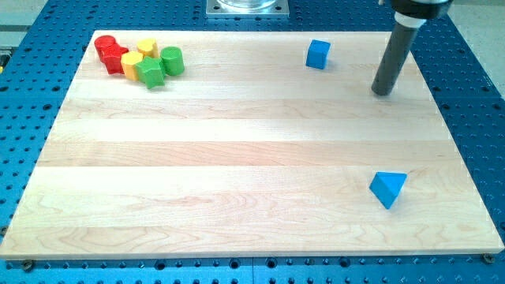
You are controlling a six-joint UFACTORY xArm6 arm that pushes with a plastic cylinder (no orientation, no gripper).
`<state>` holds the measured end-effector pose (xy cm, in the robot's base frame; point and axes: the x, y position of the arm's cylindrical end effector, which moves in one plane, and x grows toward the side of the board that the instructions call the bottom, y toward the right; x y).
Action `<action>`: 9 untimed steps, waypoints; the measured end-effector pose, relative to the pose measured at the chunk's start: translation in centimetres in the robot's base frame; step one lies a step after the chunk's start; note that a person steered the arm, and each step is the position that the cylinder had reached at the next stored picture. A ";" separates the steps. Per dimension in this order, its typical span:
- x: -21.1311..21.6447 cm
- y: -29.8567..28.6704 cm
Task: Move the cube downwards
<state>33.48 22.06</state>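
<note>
board [237,158]: light wooden top on a blue perforated table [473,118]; all blocks sit on it.
my tip [382,92]: lower end of a straight dark rod, down at the board surface near the top right corner. It touches no block.
end effector: plain rod, no jaws, so nothing to open or close; it holds nothing.
blue cube [318,54]: near the top edge, right of centre. It sits to the view's left of my tip and slightly higher, with a clear gap of bare wood between them.
blue triangular block [388,189]: near the right edge in the lower half of the board, well apart from the cube and well below my tip.
cluster: packed tight in the top left corner, the pieces touching or just beside each other, well apart from everything else.
red blocks [110,52]: two, at the cluster's left end; one looks cylindrical, the other's shape is unclear.
yellow blocks [139,54]: two, in the middle of the cluster; shapes unclear.
green star-like block [151,72]: at the cluster's bottom edge.
green cylinder [173,60]: at the cluster's right end.
metal mount [247,7]: grey plate at the view's top, just beyond the board's top edge.
</note>
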 end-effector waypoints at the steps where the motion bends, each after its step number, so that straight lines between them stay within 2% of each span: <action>1: -2.8 0.0; 3: -4.4 0.2; 4: -9.5 -0.4; 5: -11.5 -3.7; 6: -9.9 -8.5; 7: -3.2 -9.9; 8: -3.8 -12.0; 9: 1.3 -18.7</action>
<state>34.82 3.41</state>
